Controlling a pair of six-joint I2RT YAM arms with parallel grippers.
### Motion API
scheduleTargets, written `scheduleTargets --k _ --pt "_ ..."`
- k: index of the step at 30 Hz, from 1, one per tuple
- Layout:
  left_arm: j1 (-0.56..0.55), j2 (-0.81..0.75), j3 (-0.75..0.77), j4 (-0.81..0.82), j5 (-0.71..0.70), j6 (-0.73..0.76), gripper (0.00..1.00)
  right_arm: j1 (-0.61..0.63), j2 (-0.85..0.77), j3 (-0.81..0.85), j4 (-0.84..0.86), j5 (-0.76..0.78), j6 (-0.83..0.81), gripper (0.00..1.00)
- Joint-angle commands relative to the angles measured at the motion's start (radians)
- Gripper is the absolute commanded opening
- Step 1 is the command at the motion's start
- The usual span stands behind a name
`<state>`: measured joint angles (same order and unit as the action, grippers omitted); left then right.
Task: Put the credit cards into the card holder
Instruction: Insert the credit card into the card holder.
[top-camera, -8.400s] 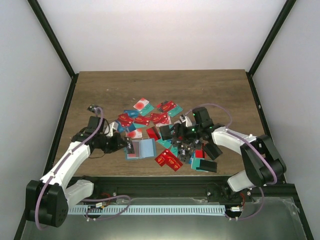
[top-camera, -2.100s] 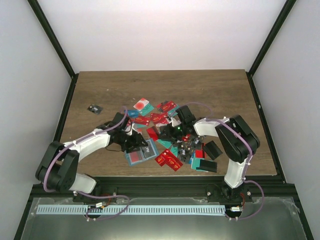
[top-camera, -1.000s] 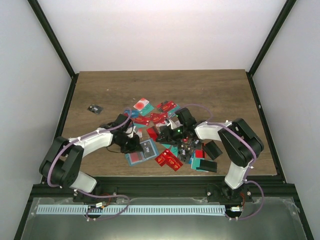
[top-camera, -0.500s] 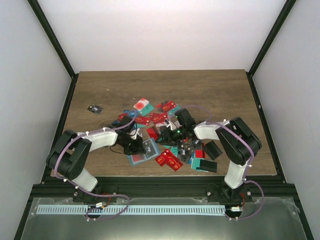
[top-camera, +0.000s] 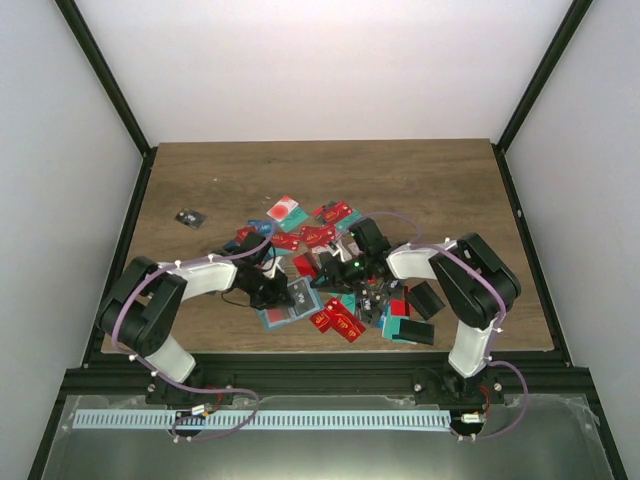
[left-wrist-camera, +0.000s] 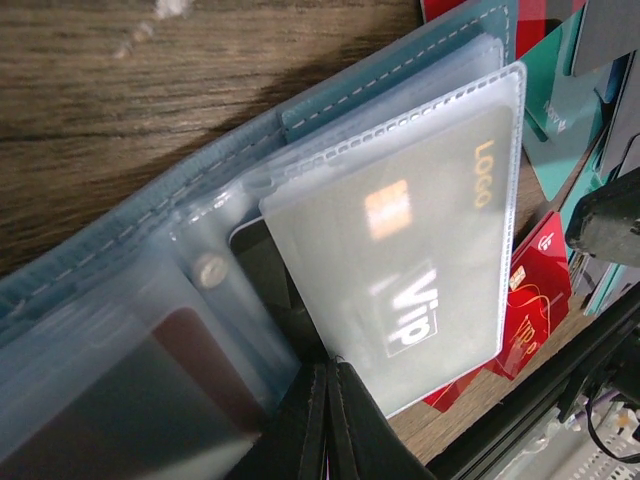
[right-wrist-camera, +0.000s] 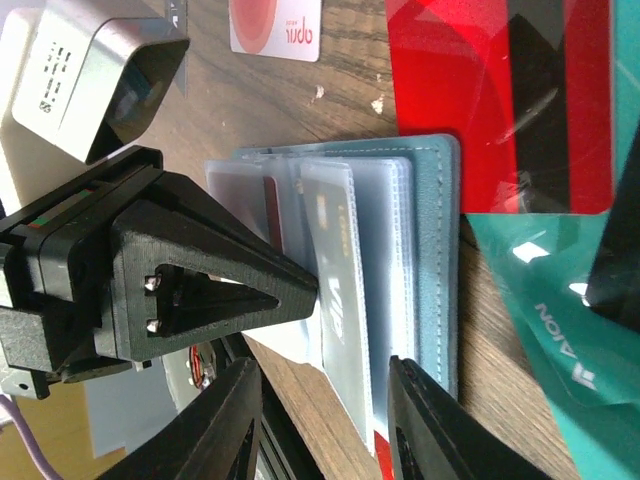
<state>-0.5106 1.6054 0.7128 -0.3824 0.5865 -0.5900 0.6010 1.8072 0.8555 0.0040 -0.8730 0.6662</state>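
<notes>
Toward the brown wooden table's (top-camera: 200, 180) near edge, the teal-blue bifold card holder with clear plastic sleeves (top-camera: 292, 303) lies open, its long axis running left to right, the right end tilted slightly away. Your left gripper (top-camera: 272, 292), clenched, meets it from the left at the sleeve edges; whether it nips plastic is unclear. Your right gripper (top-camera: 327, 274), fingers apart and empty, hovers just beyond its right end, nearer the scattered thin red and teal credit cards (top-camera: 320, 238) behind.

Teal-blue card holder (right-wrist-camera: 438, 260) with pale stitching and frosted clear sleeves; beside it, red, teal and white red-blotted credit cards (right-wrist-camera: 450, 100) on brown wood-grain worktop (top-camera: 330, 175).
</notes>
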Motion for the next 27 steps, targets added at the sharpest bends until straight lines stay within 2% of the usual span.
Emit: scheduleTargets --k 1,21,27 --pt "-0.008 0.037 -0.001 0.008 -0.043 0.018 0.04 0.014 0.015 0.020 0.018 -0.035 -0.020 0.38" --pt "-0.008 0.057 0.000 0.008 -0.053 0.024 0.04 0.046 0.069 0.053 0.013 -0.053 -0.034 0.39" --pt "-0.009 0.057 -0.004 0.011 -0.053 0.024 0.04 0.048 0.027 0.085 -0.092 0.086 -0.084 0.39"
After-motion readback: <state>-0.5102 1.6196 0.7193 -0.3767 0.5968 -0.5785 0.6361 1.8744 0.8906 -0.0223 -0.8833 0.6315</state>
